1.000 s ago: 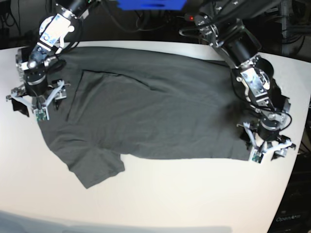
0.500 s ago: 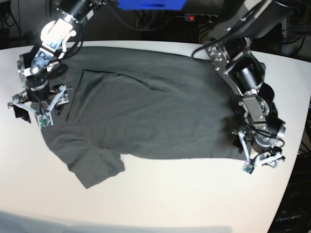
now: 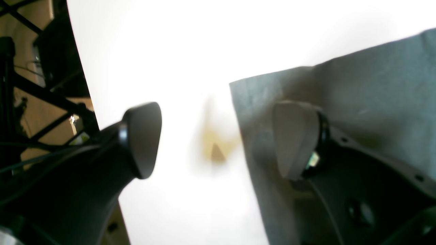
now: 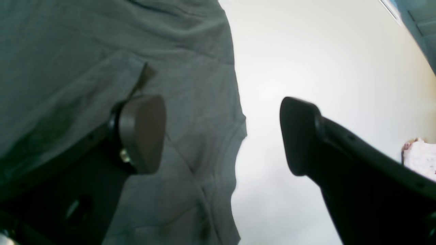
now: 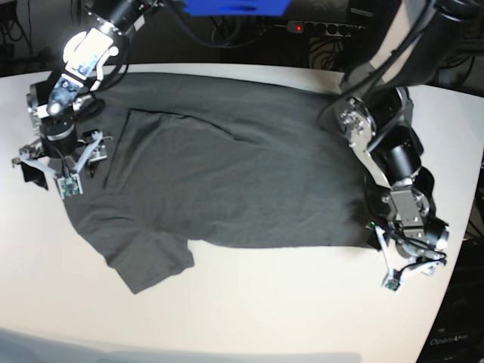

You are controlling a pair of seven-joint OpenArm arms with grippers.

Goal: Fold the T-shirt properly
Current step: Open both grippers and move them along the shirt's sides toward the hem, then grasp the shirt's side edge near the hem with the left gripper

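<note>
The T-shirt (image 5: 242,174) is a plain dark grey throughout, with no print or pattern visible; in the wrist views its cloth reads as a slightly greenish grey. The tabletop (image 5: 287,302) is plain white to off-white. The left end effector (image 5: 408,268) and right end effector (image 5: 57,162) are black with silver-grey metal parts. In the left wrist view both fingertip pads appear dark grey. A blue item (image 5: 234,6) shows at the top edge.
</note>
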